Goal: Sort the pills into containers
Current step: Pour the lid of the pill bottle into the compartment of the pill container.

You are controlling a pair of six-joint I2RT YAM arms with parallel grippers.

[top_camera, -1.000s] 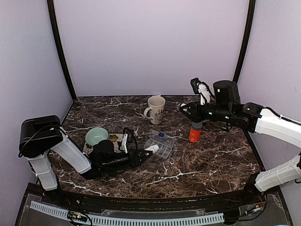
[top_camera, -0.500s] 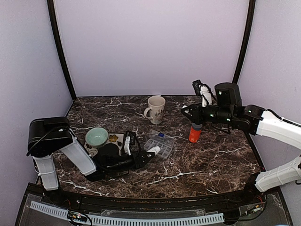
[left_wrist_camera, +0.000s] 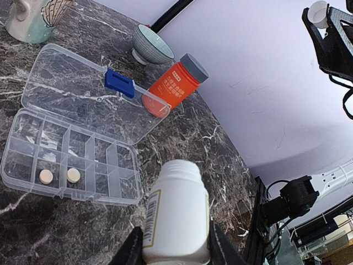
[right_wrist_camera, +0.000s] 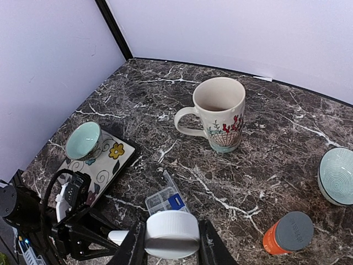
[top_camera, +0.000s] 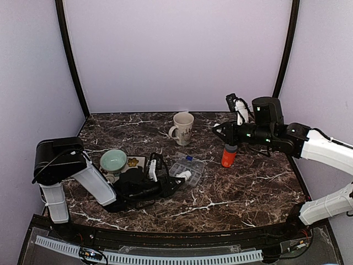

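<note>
Two black fingers [left_wrist_camera: 135,249] of the left gripper [left_wrist_camera: 176,245] are clenched on the body of a white plastic bottle [left_wrist_camera: 177,212], its top end aimed forward. Just ahead of this gripper and to its left lies the clear, flat plastic organiser box [left_wrist_camera: 126,185]. It is open, with its hinged lid [left_wrist_camera: 66,77] and blue latch [left_wrist_camera: 119,83] folded back onto the dark marble table [left_wrist_camera: 187,143]. Two small round pale pills [left_wrist_camera: 46,176] rest in neighbouring compartments [left_wrist_camera: 79,186] of the row nearest the gripper, one in each. Past the lid stands an orange bottle with a grey cap [left_wrist_camera: 174,83]. Farther on sits a pale green ribbed bowl [left_wrist_camera: 151,48], and far to the left a cream patterned mug [left_wrist_camera: 38,19].

The right gripper [right_wrist_camera: 172,245] hangs above the table, grasping a round white cap [right_wrist_camera: 172,232]. Below it to the right is the orange bottle, and beyond it the mug. Far to its left, a second green bowl [right_wrist_camera: 83,140] sits on a flowered rectangular plate [right_wrist_camera: 113,163].
</note>
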